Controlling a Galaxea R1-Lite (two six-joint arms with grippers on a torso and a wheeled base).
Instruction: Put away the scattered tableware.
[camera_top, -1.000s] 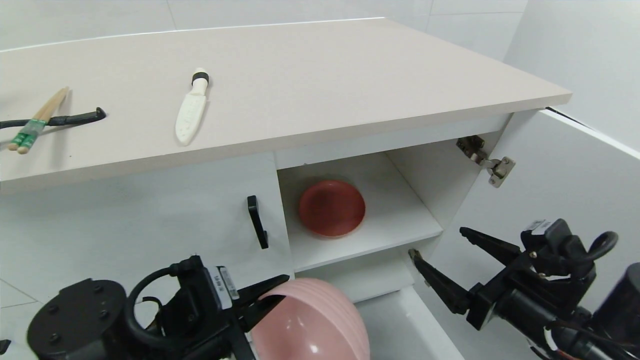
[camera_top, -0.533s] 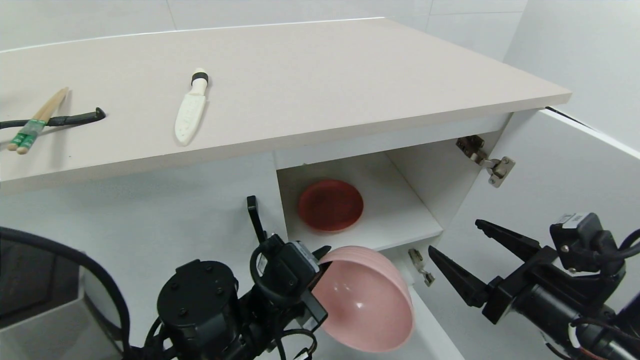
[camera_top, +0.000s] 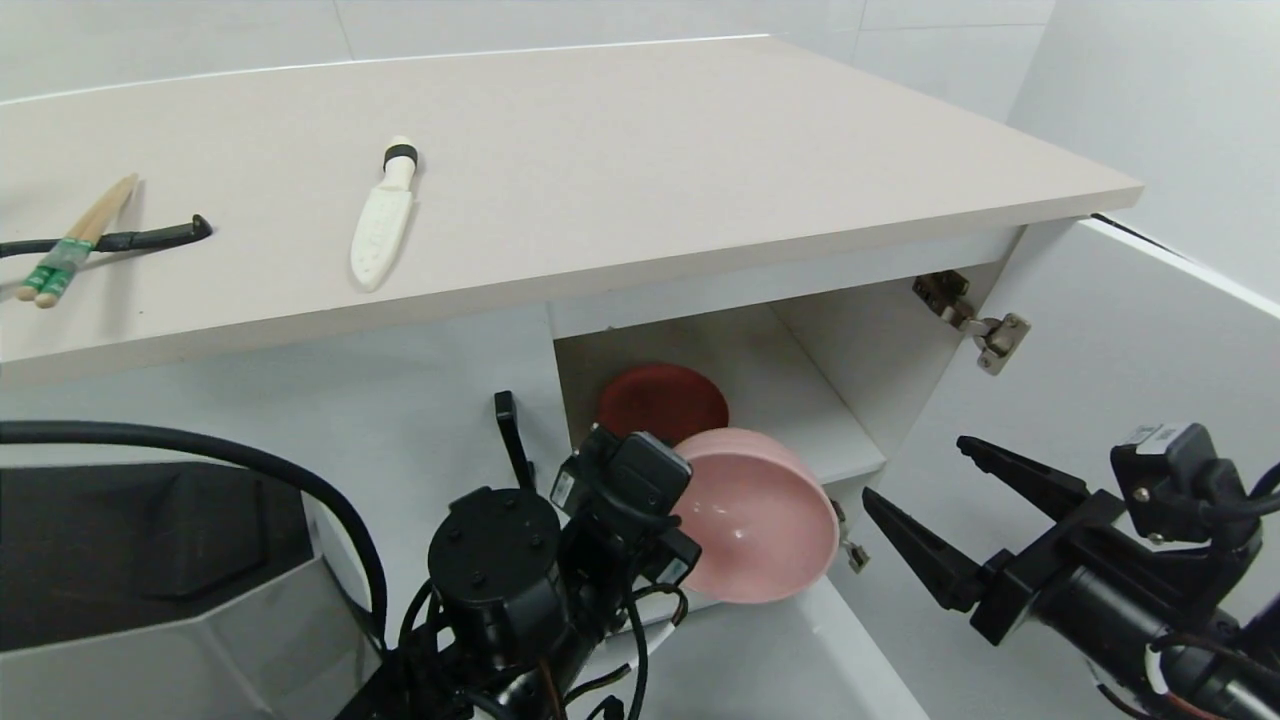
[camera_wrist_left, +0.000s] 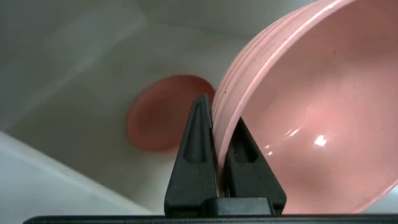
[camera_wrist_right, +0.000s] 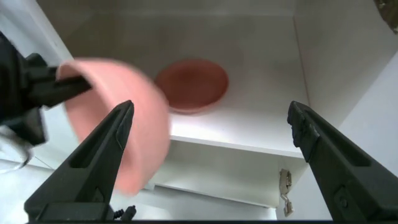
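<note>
pink bowl (camera_top: 755, 515) | rim clamped in left tool (camera_wrist_left: 219, 124) | has moved level to the shelf's front edge, just beside red plate (camera_top: 660, 400) | right tool (camera_top: 914, 466) spread wide, holds nothing | judgement: placing nearly done; knife (camera_top: 383, 222) and chopsticks (camera_top: 70, 245) wait on worktop (camera_top: 650, 150)

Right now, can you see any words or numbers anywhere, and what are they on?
None can be read.
Right wrist sticker, behind the right gripper: too small to read.
Left wrist sticker, behind the left gripper: too small to read.
Pink bowl, red plate, knife: no print seen.
</note>
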